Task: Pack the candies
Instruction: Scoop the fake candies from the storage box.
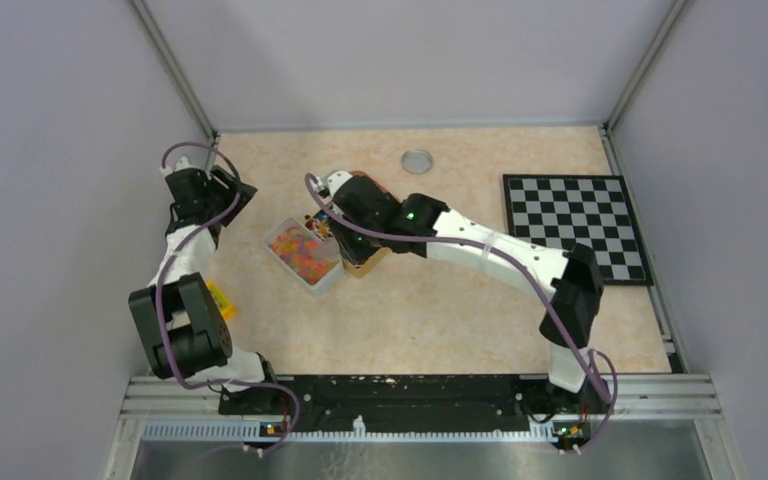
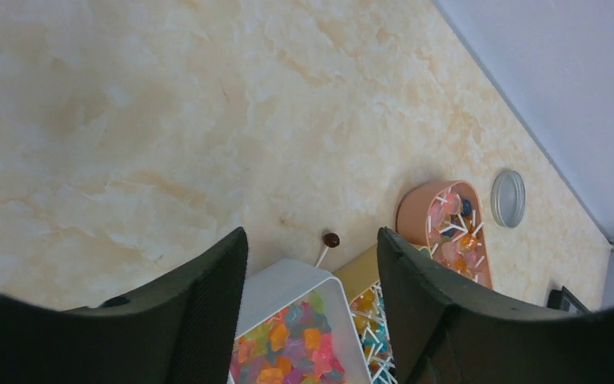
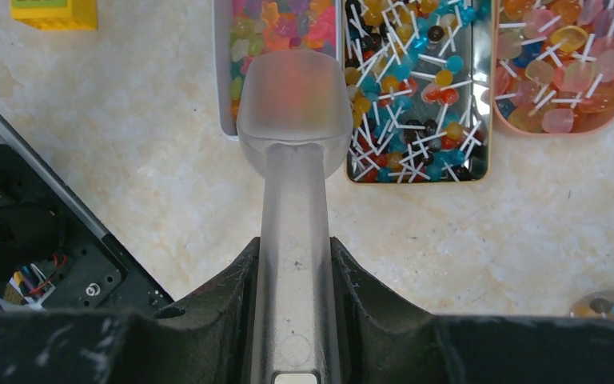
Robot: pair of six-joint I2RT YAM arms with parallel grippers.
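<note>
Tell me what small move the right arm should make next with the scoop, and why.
Probably tip the scoop forward and down into the candies. The right tool is shut on its handle, and the bowl hangs over one end of the white tray; whether it already holds any is unclear.

You see the candies point(image 3: 281, 20) as a loose heap of small, soft-looking pieces in pink, orange, yellow and green. They lie in the white tray point(image 1: 325, 279) near the middle of the bench point(image 1: 440, 320). An orange-red glow shows through the frosted scoop point(image 3: 292, 96) just above them; whether it is candies inside, you cannot tell.
</note>
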